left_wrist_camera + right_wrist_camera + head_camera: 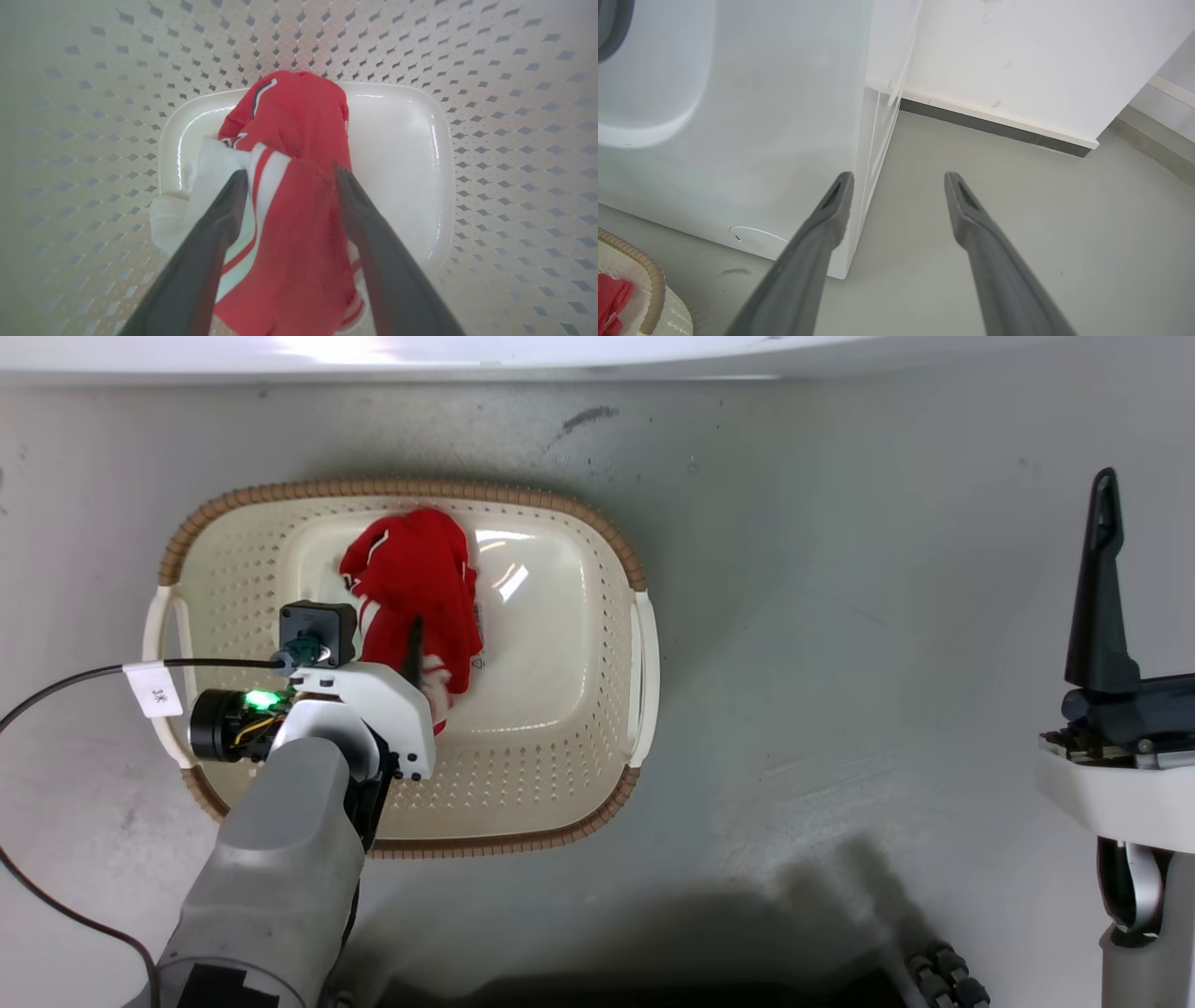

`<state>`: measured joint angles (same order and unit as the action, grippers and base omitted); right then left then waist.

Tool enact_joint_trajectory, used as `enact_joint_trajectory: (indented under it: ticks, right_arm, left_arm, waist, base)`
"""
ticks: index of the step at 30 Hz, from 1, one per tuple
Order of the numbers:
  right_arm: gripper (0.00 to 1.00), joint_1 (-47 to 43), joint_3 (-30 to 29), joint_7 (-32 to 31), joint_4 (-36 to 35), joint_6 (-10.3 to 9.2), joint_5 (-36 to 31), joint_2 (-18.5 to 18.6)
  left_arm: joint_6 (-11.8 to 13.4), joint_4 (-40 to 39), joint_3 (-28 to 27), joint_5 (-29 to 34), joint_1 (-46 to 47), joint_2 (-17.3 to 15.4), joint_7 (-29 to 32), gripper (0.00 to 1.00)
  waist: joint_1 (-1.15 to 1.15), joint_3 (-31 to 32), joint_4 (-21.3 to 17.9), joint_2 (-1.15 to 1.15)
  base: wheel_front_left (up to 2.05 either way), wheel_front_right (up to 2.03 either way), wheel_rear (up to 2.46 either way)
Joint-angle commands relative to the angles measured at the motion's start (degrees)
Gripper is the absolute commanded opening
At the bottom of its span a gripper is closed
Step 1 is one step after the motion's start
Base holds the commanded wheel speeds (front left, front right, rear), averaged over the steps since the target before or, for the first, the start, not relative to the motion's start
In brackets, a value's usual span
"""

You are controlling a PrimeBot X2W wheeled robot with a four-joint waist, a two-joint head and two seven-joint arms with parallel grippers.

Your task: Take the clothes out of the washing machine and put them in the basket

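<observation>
The red clothes (415,588) with white stripes lie in a bundle on the bottom of the cream basket (560,784), which stands on the floor before the white washing machine (467,359). My left gripper (415,658) reaches down into the basket right over the bundle. In the left wrist view it (288,175) is open, its fingers astride the clothes (294,140) inside the perforated basket (514,93). My right gripper (1106,485) hangs open over bare floor at the far right. In the right wrist view it (899,175) points at the washing machine (761,140) corner.
A black cable with a white tag (154,689) runs from my left wrist across the basket's left handle. Grey floor (840,663) lies right of the basket. A white wall with dark skirting (994,126) stands beside the machine. The basket's rim (644,275) and clothes (612,298) show low left.
</observation>
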<state>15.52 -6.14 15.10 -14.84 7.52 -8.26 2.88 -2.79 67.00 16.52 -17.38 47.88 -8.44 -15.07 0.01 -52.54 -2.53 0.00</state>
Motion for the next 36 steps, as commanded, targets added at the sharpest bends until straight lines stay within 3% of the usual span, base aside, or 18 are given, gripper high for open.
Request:
enact_joint_trajectory:
  ticks: [1,16,27,36]
  right_arm:
    - [1.00,0.20,0.12,0.11,0.42,-0.06,-0.16,0.00]
    - [1.00,-2.40,2.01,0.11,11.10,-0.06,3.36,0.00]
    - [1.00,-5.03,2.15,0.10,15.08,-0.06,5.81,-0.01]
    - [1.00,-6.58,2.77,0.10,17.47,-0.06,7.80,0.00]
  left_arm:
    - [-0.35,-1.58,0.10,0.50,-0.97,-0.13,-0.15,1.00]
    - [-2.75,-19.24,-5.09,4.39,-16.82,-2.73,-0.15,1.00]
    - [-3.63,-34.12,-6.86,9.40,-25.61,-2.71,-0.14,1.00]
    - [-4.47,-41.59,-7.41,9.41,-28.00,-3.51,-0.15,1.00]
  waist:
    - [-0.01,1.41,0.10,0.00]
    - [-0.01,20.11,-0.93,0.00]
    - [-0.01,28.41,-1.31,0.00]
    - [-0.01,32.34,-3.33,0.00]
  base:
    - [0.00,0.00,0.00]
    - [0.00,0.00,0.00]
    - [0.00,0.00,0.00]
    - [0.00,0.00,0.00]
